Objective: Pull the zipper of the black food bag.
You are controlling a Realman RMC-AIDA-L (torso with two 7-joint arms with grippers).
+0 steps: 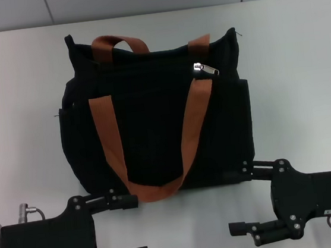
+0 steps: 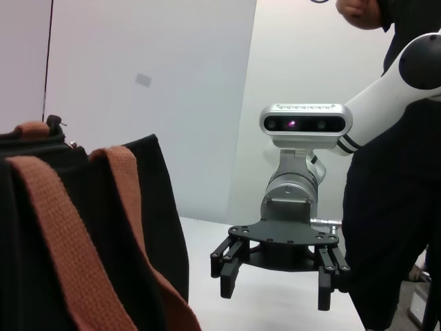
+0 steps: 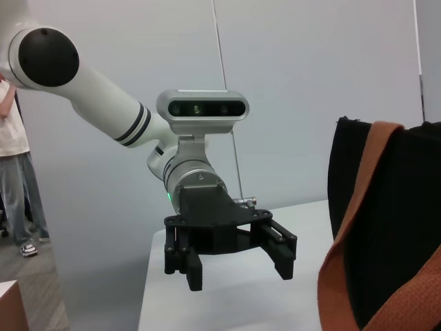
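Observation:
The black food bag (image 1: pixel 154 125) stands on the white table with two brown-orange strap handles (image 1: pixel 110 136), one hanging down its front. The zipper (image 1: pixel 205 68), a small silver pull tab, lies on the bag's upper edge towards the right. My left gripper (image 1: pixel 132 226) is open and empty in front of the bag's lower left corner. My right gripper (image 1: pixel 237 199) is open and empty, one finger close to the bag's lower right corner. The left wrist view shows the bag (image 2: pixel 69 227) and the right gripper (image 2: pixel 274 289). The right wrist view shows the bag (image 3: pixel 393 227) and the left gripper (image 3: pixel 238 272).
The white table (image 1: pixel 304 84) runs out to both sides of the bag and ends at a wall behind. A person in dark clothes (image 2: pixel 393 207) stands beyond the right arm. Another person (image 3: pixel 14 172) stands off the table's side.

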